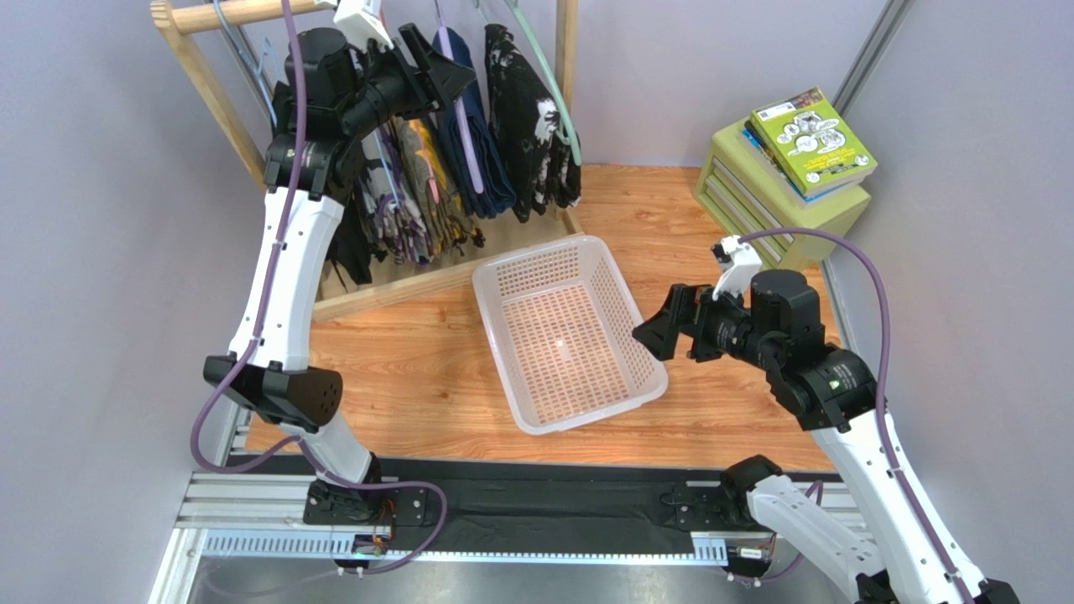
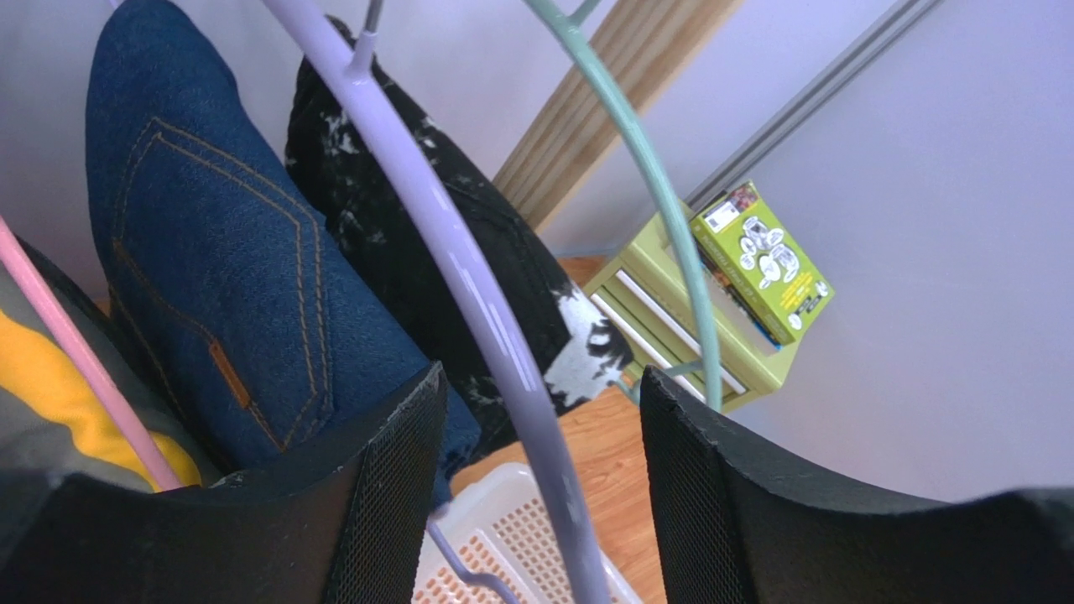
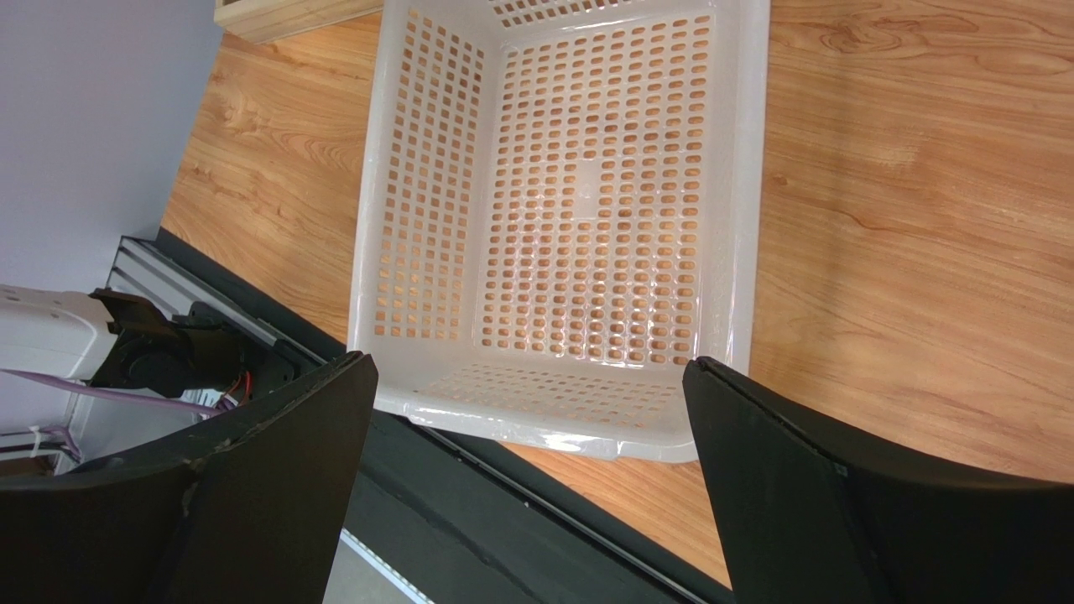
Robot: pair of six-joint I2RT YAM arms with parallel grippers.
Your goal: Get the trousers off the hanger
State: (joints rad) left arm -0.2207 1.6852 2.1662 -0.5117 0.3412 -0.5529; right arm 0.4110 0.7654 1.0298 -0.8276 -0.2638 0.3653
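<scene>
Trousers hang from rack on lilac hanger. Left gripper up at rack, jaws spread either side of hanger wire. Right gripper well off rack, spread wide over basket.

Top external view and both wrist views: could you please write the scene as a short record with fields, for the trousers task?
trousers: dark blue denim, hanging on the wooden rack, not yet removed
hanger: lilac wire, passing between the fingers of the left hand
left hand: open, raised at the rack, no grip visible
right hand: open, holding nothing, beside the basket
basket: white plastic, nothing in it, standing on the wooden table
</scene>
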